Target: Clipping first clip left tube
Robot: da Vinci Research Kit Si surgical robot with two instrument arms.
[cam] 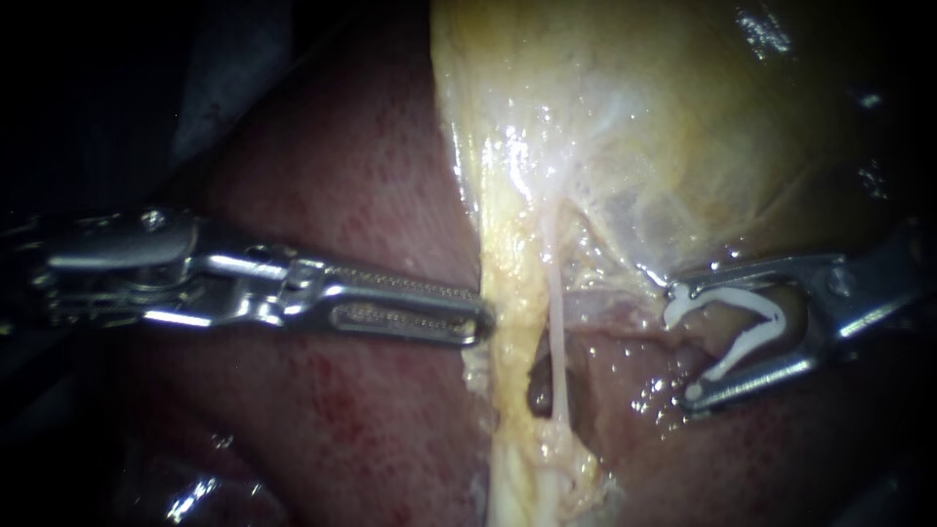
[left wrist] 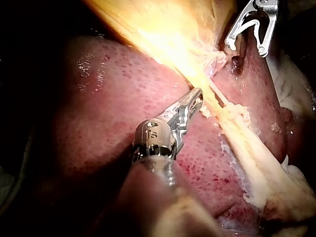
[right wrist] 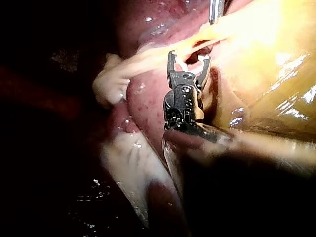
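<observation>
A yellow tissue band (cam: 509,293) runs down from the gallbladder (cam: 683,127), and a thin white tube (cam: 556,332) lies just to its right. My left instrument (cam: 480,318) comes in from the left, its jaws shut on the band's left edge; the left wrist view shows this grip too (left wrist: 197,96). My right instrument (cam: 683,344) stands to the right of the white tube, apart from it. Its jaws are wide apart and carry an open white clip (cam: 737,327). In the right wrist view these jaws (right wrist: 188,61) sit just short of the pale strand (right wrist: 148,57).
Dark red liver (cam: 342,176) surrounds the band on both sides. A dark hollow (cam: 539,390) shows between the band and the white tube. Wet reddish tissue (cam: 625,390) lies under the right instrument's jaws. My right instrument (left wrist: 246,48) also shows in the left wrist view.
</observation>
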